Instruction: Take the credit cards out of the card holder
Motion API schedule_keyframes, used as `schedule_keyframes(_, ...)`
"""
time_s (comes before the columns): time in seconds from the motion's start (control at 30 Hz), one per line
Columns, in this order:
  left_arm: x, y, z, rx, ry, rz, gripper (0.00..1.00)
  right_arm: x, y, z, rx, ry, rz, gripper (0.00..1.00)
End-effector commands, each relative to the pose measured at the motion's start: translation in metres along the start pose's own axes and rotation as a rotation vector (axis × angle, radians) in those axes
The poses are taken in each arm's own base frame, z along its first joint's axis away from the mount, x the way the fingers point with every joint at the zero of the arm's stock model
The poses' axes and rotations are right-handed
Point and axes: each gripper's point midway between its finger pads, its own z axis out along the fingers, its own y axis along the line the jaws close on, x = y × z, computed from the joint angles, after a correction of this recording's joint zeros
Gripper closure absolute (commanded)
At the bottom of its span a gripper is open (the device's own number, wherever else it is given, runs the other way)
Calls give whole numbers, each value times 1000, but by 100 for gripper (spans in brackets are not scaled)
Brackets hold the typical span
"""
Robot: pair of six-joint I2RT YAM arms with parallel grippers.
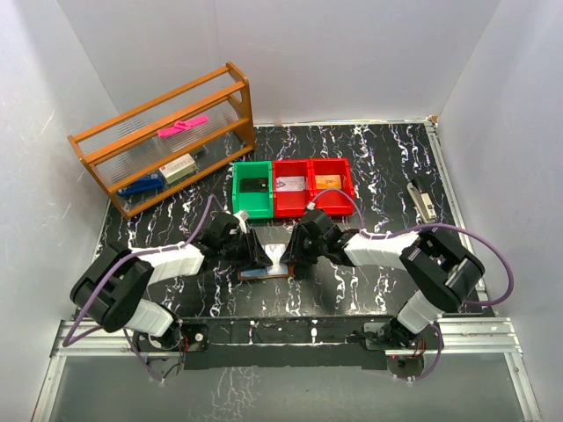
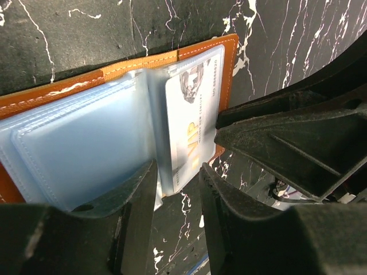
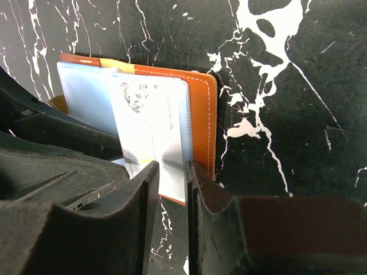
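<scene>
Slippage is my first worry. The card holder (image 1: 264,273) lies open on the table (image 1: 378,158), just inside the middle of its near edge. A silver card (image 2: 189,120) sits in a clear sleeve on the right arm's side, its lower edge reaching past the brown rim.

The left pincer (image 2: 178,192) has its 2 fingers a little apart, with that edge showing in the gap. The right pincer (image 3: 172,183) stands narrower around the same edge. Whether either is clenched on the card or only straddling it, I cannot tell.

If a finger catches the sleeve along with the card, I judge the whole holder would drag or lift, since nothing clearly pins it down. Glossy plastic could also slide out of hard fingers, or flex and spring away. The 2 pincers crowd very close, so a small sideways move could knock them together.

The table is black with white veining and looks smooth, so I expect little friction to hold the leather in place. White walls close 3 sides. A green bin (image 1: 237,189) and 2 red bins (image 1: 290,211) sit just beyond the holder. A wooden rack (image 1: 158,132) fills the far left corner.
</scene>
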Motion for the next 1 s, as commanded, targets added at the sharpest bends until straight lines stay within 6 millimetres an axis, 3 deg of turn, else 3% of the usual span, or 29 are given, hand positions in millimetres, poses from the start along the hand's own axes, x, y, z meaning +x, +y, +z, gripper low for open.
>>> schedule_keyframes(0.0, 0, 8, 5, -8, -31, -33, 66, 5, -2, 4, -28, 1, 27, 76)
schedule_keyframes(0.17, -3, 2, 8, 22, -42, -57, 74, 9, -3, 5, -34, 16, 28, 77)
schedule_keyframes(0.57, -8, -3, -6, 10, -71, -18, 99, 8, -5, 6, -16, 13, 28, 76)
schedule_keyframes(0.97, -5, -9, -17, 42, -76, 23, 100, 5, -3, 6, -16, 12, 20, 74)
